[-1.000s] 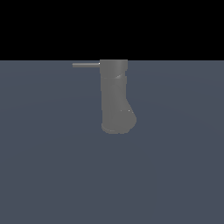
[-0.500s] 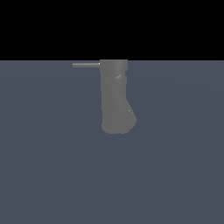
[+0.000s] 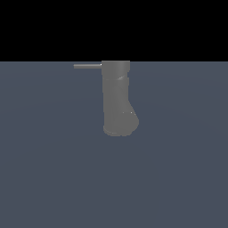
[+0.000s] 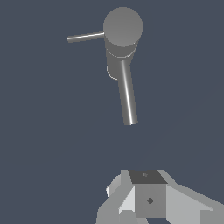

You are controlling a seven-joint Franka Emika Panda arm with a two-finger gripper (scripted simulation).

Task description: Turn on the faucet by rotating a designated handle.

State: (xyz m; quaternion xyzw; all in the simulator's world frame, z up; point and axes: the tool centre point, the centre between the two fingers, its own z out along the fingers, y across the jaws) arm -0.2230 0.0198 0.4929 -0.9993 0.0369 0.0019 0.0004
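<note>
The faucet (image 3: 116, 98) is a matte grey upright cylinder with a bulging base, standing on the dark floor in the exterior view. Its handle (image 3: 87, 66), a thin grey rod, sticks out level from the top toward the exterior view's left. The wrist view looks down on the faucet's round top (image 4: 123, 26), with the handle (image 4: 85, 37) to one side and a thicker spout rod (image 4: 127, 94) pointing toward my gripper. My gripper (image 4: 140, 177) shows only as white and grey blocks at the frame's edge. It is well clear of the faucet and touches nothing. The exterior view does not show it.
A flat dark blue-grey floor (image 3: 53, 169) surrounds the faucet on all sides. A black band fills the background above it. No other objects show.
</note>
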